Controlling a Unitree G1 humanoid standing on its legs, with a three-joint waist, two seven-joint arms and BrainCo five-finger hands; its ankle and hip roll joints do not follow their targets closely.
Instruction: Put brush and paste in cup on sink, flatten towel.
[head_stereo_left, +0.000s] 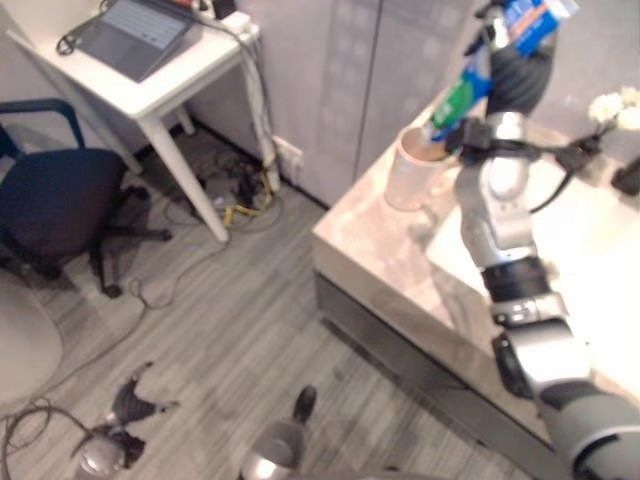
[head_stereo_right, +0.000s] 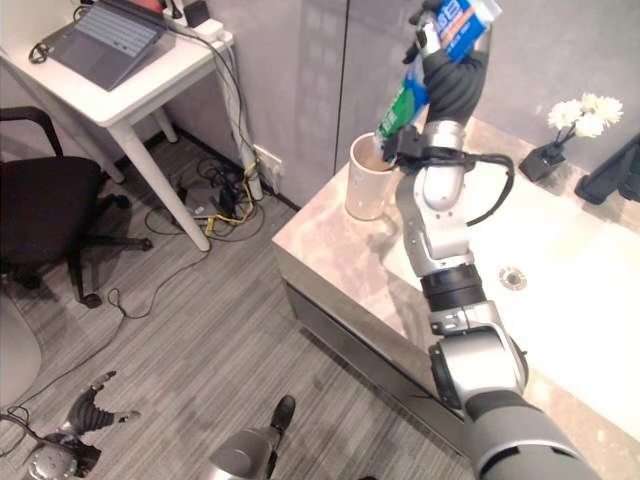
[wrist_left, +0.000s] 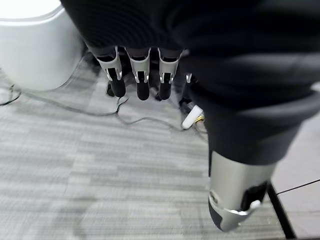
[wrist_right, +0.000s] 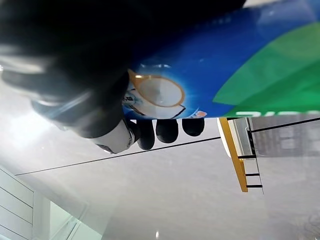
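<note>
Right hand (head_stereo_right: 452, 62) raised above the cup (head_stereo_right: 367, 180), fingers curled round the paste (head_stereo_right: 430, 60): blue upper end up by the palm, green lower end slanted down into the cup's mouth. Held high and steep like that, most likely so the tube slides in on release rather than knocking the rim. Dark fingertips poking out from behind the tube's lower edge in the right wrist view (wrist_right: 167, 130), so a firm grip, not yet let go. Cup standing upright near the corner of the counter (head_stereo_right: 330, 250), just beside the sink (head_stereo_right: 560, 270), close to the edge, so a careful drop needed to avoid tipping it. Whether a brush sits in the cup: cannot tell. No towel to be made out; a small vase of white flowers (head_stereo_right: 575, 115) at the back of the counter. Left hand (wrist_left: 140, 75) hanging low over the floor, fingers straight and relaxed, holding nothing, kept out of the way. Off to the left, a desk (head_stereo_left: 160, 85) with a laptop (head_stereo_left: 135, 35) and a chair (head_stereo_left: 55, 200).
</note>
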